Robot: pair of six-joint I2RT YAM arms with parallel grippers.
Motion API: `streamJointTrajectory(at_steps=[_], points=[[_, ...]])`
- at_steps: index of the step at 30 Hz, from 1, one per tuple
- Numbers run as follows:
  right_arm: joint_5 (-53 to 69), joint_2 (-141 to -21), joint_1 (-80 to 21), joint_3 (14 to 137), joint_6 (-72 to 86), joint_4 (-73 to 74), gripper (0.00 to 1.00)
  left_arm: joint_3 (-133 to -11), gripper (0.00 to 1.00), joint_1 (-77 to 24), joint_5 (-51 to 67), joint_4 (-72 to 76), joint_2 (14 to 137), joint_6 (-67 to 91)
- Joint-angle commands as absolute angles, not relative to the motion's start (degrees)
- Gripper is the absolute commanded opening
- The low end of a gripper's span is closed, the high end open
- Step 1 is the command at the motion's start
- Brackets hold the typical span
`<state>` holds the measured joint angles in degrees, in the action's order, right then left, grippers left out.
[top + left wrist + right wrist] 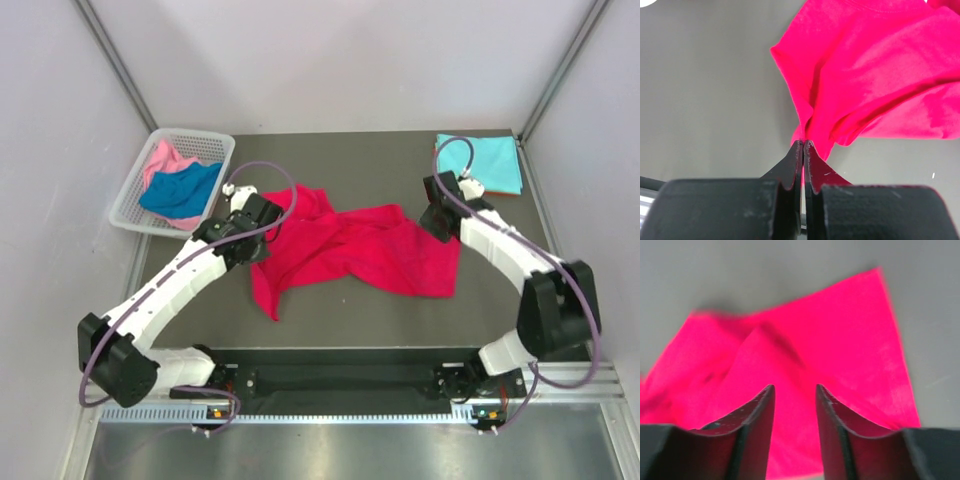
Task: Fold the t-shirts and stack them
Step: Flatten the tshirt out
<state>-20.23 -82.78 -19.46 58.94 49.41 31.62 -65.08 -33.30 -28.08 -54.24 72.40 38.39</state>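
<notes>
Dark grey tabletop (340, 160), plain white walls (340, 60), grey corner posts (115, 65), aluminium rail (350, 412) along near edge

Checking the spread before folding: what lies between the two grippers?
The crumpled red t-shirt, from the left gripper, shut on its edge, to the open right gripper; the top view shows it.

Red shirt (370, 250): left end covered by the left arm (180, 280) from overhead; cropped at top and right in the left wrist view; blurred in the right wrist view.
Pink shirt (160, 158): mostly buried under the blue shirt (180, 190) in the basket (195, 135).
Orange shirt (505, 194): only a sliver shows beneath the turquoise shirt (490, 160).
Fingertips, overhead: those of the left gripper (803, 144) and right gripper (795, 392) are out of sight under their wrists.
</notes>
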Motion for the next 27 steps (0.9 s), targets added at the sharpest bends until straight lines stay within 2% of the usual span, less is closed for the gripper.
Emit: streamJointTrajectory(at_steps=[1,4,7,16,27], points=[[-26.2,-90.9,-14.5,66.6,59.2,44.7,0.37,-63.5,0.0,-33.0,-26.3,-53.2,68.5,36.4],[-24.0,-97.7,-11.3,74.7,63.6,50.3,0.36,-62.2,0.0,-33.0,-23.2,-51.3,66.8,36.2],[-21.5,-101.6,-8.9,77.6,67.0,51.3,0.38,-60.6,0.0,-32.8,-21.0,-50.0,65.3,36.0],[-19.4,-107.8,-4.7,82.3,74.8,52.5,0.48,-58.2,0.0,-32.7,-18.9,-47.8,63.5,35.3],[-19.6,-113.6,-1.6,87.2,79.6,56.2,0.49,-57.1,0.0,-32.6,-18.5,-46.9,62.1,34.5]])
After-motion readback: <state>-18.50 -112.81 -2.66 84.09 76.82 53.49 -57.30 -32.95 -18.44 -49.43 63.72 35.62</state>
